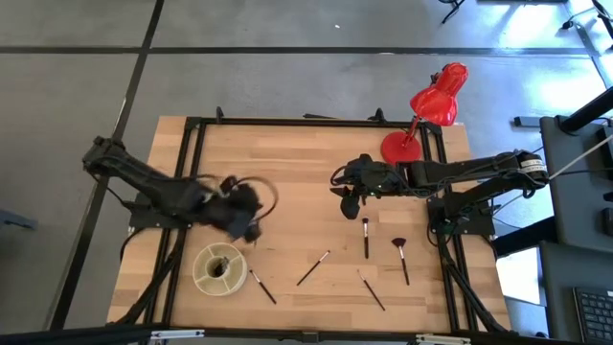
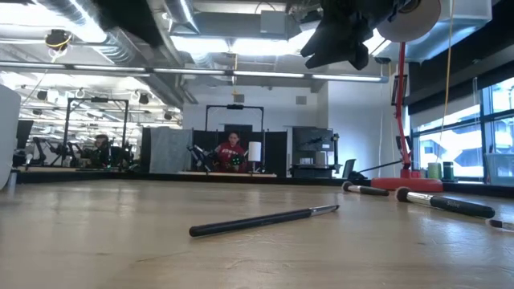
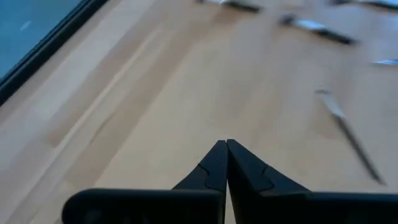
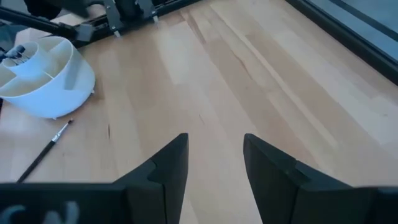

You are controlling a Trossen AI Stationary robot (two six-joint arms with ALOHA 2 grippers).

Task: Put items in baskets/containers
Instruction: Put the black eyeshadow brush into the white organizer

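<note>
L gripper (image 3: 227,146): fingers pressed together, tips meeting, nothing between them. It hangs over bare wood just above the round cream-white divided container (image 1: 218,269), which sits near the front-left of the light wooden worktop (image 1: 287,163). In left wrist view a thin brush lies ahead of the closed tips, well apart from them; more brushes farther off, blurred.

R gripper (image 4: 214,155): fingers spread, gap empty, bare wood under them. In high view it sits right of worktop centre (image 1: 351,203), arm coming in from the right side, just in front of the round red lamp base (image 1: 399,148).

Container: dark brush ends show in one compartment in right wrist view (image 4: 17,53); can't tell how many. One thin dark brush w/ pale tip (image 4: 42,151) lies on the wood just beside it, apart from the wall; same one in high view (image 1: 261,286).

Loose brushes on worktop, front-right half:
- dark-handled brush, angled, centre (image 1: 313,268)
- dark brush, lengthwise, just below R gripper (image 1: 365,237)
- brush w/ reddish fan tip (image 1: 401,259)
- thin dark brush nearest front edge (image 1: 372,291)

Low view: one dark brush lies across foreground (image 2: 265,220), three more at right. A person in a red top (image 2: 232,152) sits in the room beyond.
</note>
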